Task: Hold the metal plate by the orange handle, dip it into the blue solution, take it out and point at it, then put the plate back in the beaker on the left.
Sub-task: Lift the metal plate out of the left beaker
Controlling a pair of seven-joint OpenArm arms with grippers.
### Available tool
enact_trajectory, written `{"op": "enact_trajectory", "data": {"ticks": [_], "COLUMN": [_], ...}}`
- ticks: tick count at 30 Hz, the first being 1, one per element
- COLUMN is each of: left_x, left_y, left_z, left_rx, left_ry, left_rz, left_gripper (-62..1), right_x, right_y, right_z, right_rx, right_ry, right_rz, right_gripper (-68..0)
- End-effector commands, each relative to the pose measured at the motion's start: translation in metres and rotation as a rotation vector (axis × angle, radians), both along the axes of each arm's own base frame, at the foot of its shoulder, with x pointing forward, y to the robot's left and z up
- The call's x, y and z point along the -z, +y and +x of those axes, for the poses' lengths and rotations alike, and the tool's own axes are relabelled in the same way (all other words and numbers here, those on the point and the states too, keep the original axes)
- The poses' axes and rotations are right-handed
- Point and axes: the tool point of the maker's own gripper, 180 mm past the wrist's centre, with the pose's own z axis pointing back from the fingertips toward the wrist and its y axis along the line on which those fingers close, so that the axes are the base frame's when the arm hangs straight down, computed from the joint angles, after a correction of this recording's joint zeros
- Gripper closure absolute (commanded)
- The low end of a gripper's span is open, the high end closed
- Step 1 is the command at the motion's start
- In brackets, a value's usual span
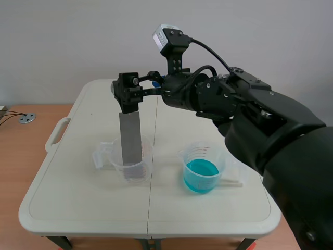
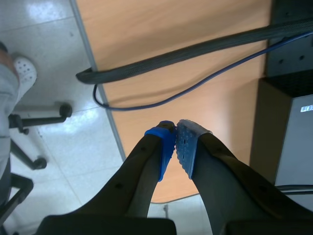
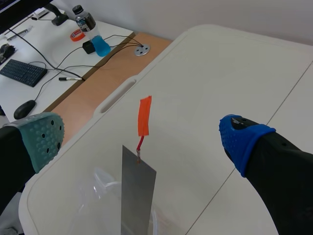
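A grey metal plate (image 1: 130, 138) stands upright in the clear beaker (image 1: 132, 167) on the left of the white table. In the right wrist view its orange handle (image 3: 144, 115) rises on a thin wire from the plate (image 3: 138, 196). My right gripper (image 3: 144, 139) is open, one finger on each side of the handle, touching nothing. In the scene view that gripper (image 1: 127, 95) sits at the plate's top end. A second beaker holds the blue solution (image 1: 202, 169) to the right. My left gripper (image 2: 175, 142) is shut on nothing, off the table over a wooden desk edge.
A clear handle sticks out from the blue beaker. The folding table (image 1: 78, 208) has a carry handle (image 1: 56, 134) on its left edge. Beyond it a side desk holds a keyboard (image 3: 22, 72) and a bottle (image 3: 90, 30). Cables (image 2: 186, 90) cross the desk under my left gripper.
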Motion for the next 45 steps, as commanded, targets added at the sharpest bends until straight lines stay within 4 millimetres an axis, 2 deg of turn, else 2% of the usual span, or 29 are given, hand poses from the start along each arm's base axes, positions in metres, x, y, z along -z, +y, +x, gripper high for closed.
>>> {"op": "enact_trajectory", "data": {"ticks": [1, 8, 13, 19, 23, 28, 33, 36, 42, 45], "left_x": [-0.003, -0.002, -0.002, -0.002, -0.002, -0.002, -0.002, -0.002, -0.002, -0.002], "left_y": [-0.002, -0.003, -0.003, -0.004, -0.004, -0.004, -0.004, -0.004, -0.004, -0.004], "left_z": [0.0, -0.004, -0.004, -0.004, -0.004, -0.004, -0.004, -0.004, -0.004, -0.004], "left_rx": [-0.005, -0.005, -0.005, -0.005, -0.005, -0.005, -0.005, -0.006, -0.006, -0.006], "left_ry": [-0.007, 0.003, 0.003, 0.003, 0.003, 0.003, 0.003, 0.003, 0.002, 0.002], "left_rz": [-0.01, -0.018, -0.018, -0.021, -0.022, -0.022, -0.022, -0.022, -0.022, -0.022], "left_gripper": [-5.8, -5.8, -5.8, -5.8, -5.8, -5.8, -5.8, -5.8, -5.8, -5.8], "right_x": [-0.02, -0.019, -0.01, -0.003, 0.002, -0.003, -0.005, -0.006, -0.006, -0.006], "right_y": [0.007, 0.022, 0.032, 0.05, 0.053, 0.06, 0.061, 0.061, 0.061, 0.061], "right_z": [0.009, 0.019, 0.024, 0.016, 0.015, 0.007, 0.007, 0.007, 0.007, 0.007], "right_rx": [-0.009, -0.02, -0.026, -0.109, -0.111, -0.172, -0.175, -0.173, -0.172, -0.172], "right_ry": [-0.033, 0.005, 0.048, 0.088, 0.129, 0.114, 0.112, 0.114, 0.115, 0.115], "right_rz": [0.025, 0.033, 0.033, 0.055, 0.084, 0.107, 0.118, 0.125, 0.128, 0.129], "right_gripper": [-66.3, -66.3, -66.3, -66.3, -66.3, -66.3, -65.8, -58.5, -35.6, -28.5]}}
